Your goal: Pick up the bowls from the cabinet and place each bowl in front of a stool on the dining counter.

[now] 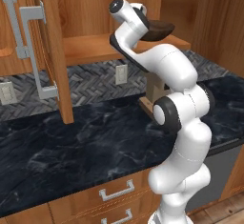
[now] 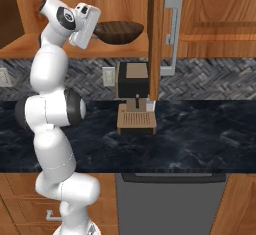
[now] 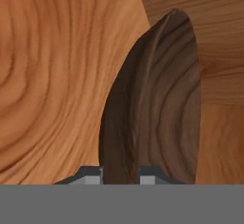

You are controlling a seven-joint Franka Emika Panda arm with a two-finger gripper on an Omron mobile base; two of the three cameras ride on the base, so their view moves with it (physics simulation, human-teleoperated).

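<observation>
The dark brown wood-grained bowl (image 2: 120,31) sits at the front of the open cabinet's wooden shelf (image 2: 115,51), and whether it touches the shelf I cannot tell. My gripper (image 2: 95,29) reaches in from the left, and its fingertips stand on either side of the bowl's near rim. In the hand view the bowl (image 3: 157,108) stands edge-on, with the gripper (image 3: 120,175) shut on its rim. From the left base view the bowl (image 1: 161,29) shows past the hand (image 1: 143,23). The pale beige-olive bowl, the stools and the dining counter are out of view.
The cabinet door (image 1: 52,51) with its grey bar handle (image 1: 35,51) hangs open on the left, and another door (image 2: 157,39) on the right. Below the shelf, a coffee machine (image 2: 134,96) stands on the black marble counter (image 1: 71,142). Drawers (image 1: 116,189) and a dishwasher (image 2: 170,204) lie underneath.
</observation>
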